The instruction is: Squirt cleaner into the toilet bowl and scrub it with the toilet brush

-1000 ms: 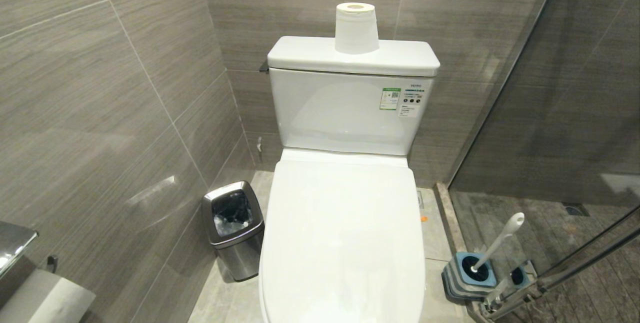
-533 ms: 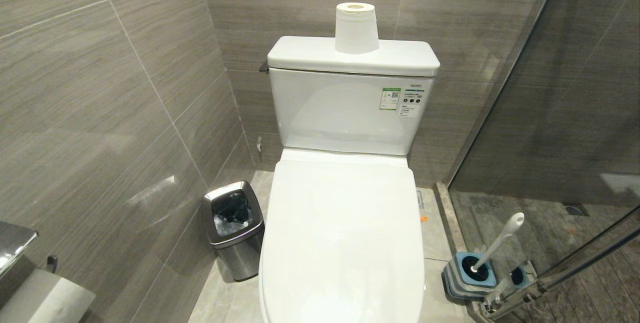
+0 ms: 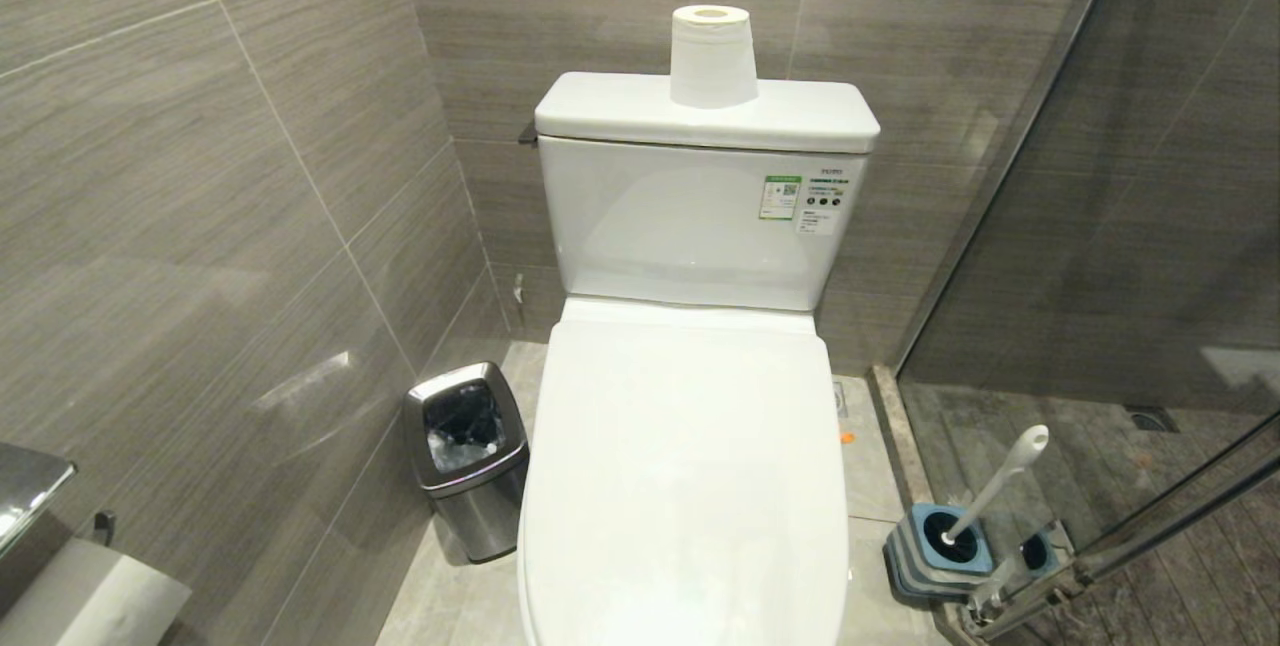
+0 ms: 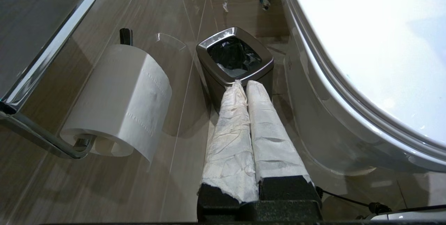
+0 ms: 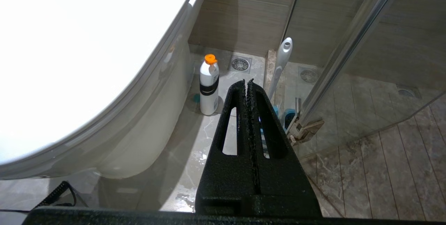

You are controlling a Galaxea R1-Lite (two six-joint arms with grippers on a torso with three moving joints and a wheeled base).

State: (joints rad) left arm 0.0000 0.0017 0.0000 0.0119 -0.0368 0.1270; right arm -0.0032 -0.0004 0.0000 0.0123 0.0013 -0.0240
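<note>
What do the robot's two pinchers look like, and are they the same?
No. The left gripper has two long fingers wrapped in crinkly white paper-like covering, on a rough black base. The right gripper is bare, rough black all over, its two tapering fingers each with a long slot through it. A thin black cable runs beside the left one's base.

The room is lined with large grey-brown wall tiles marked by a fine horizontal grain and pale grout. The floor is laid in lighter marbled grey stone. A glass shower screen is set on the right, edged by a metal frame and a raised stone sill; darker plank-like tiles and drains are seen behind it. Soft reflections are thrown on the glossy walls.
</note>
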